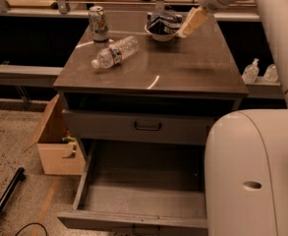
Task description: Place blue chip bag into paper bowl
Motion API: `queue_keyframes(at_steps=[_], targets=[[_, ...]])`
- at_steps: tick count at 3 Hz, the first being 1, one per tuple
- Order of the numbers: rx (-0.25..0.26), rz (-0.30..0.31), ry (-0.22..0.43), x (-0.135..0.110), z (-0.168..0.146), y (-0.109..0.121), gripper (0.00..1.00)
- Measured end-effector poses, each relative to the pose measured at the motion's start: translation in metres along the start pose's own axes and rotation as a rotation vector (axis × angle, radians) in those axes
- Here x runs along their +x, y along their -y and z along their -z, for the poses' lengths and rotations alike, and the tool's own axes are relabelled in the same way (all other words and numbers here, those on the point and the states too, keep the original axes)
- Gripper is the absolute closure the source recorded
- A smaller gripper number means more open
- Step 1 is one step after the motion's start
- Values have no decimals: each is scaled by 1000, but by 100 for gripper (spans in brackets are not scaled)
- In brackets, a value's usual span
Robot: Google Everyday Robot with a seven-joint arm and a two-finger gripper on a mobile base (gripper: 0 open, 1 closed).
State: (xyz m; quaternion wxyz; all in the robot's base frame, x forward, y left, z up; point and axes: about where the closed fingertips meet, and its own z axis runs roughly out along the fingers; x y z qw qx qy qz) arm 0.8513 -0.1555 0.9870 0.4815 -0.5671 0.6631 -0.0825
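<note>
At the far left, a cardboard box (pixel 52 154) is sitting open on the floor beside the cabinet. On the dark table top (pixel 183 68), a soda can (pixel 98 22) is standing upright at the far left corner. Just nearer and to its right, a clear plastic bottle (pixel 115 52) is lying on its side. Below the top, the upper drawer (pixel 148 127) is sitting shut and the lower drawer (pixel 143 195) is hanging pulled out towards me.

Further right, along the far edge, the paper bowl (pixel 159 35) is resting on the table. The blue chip bag (pixel 162 21) is lying in it, bulging up above the rim. My claw (pixel 192 22) is hovering just to the right of the bowl, angled down towards it and close to the rim. It is open, but I cannot tell whether it is touching the bag.

My arm (pixel 276 14) is reaching in from the right. Beyond the table, two small pump bottles (pixel 250 72) are standing on a low ledge.
</note>
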Motion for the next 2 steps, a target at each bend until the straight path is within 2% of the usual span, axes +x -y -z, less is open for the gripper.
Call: queue_keyframes(at_steps=[1,2], targets=[[26,-36,-22,25,45,9,0],[29,-39,-27,28,50,9,0]])
